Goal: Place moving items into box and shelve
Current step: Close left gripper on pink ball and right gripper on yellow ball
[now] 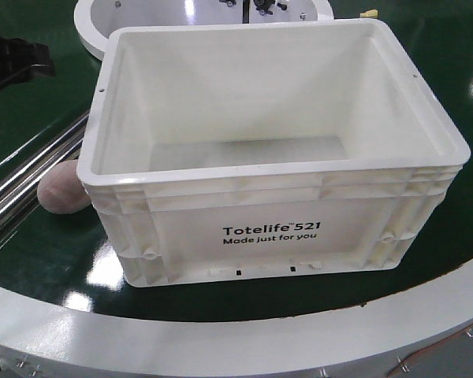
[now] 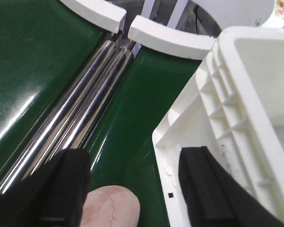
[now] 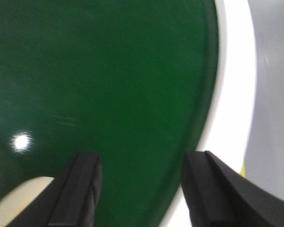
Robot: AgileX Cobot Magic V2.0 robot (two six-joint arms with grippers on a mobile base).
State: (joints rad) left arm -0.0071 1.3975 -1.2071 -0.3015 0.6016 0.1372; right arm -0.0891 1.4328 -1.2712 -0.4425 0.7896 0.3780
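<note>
1. Left wrist-mounted view: left fingers spread wide over the pinkish-brown lump, which lies on the green bench just beside the box, at its left corner.
2. Centre, lower squarely, and close gently, clear of the box wall.
3. Right fingers wide, empty; pale yellow lump lies left of them.

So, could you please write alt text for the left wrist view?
The open left pincer frames a pinkish-brown bun lying on the green belt, beside a corner of the white box. Shiny steel rollers run diagonally on the left.
</note>
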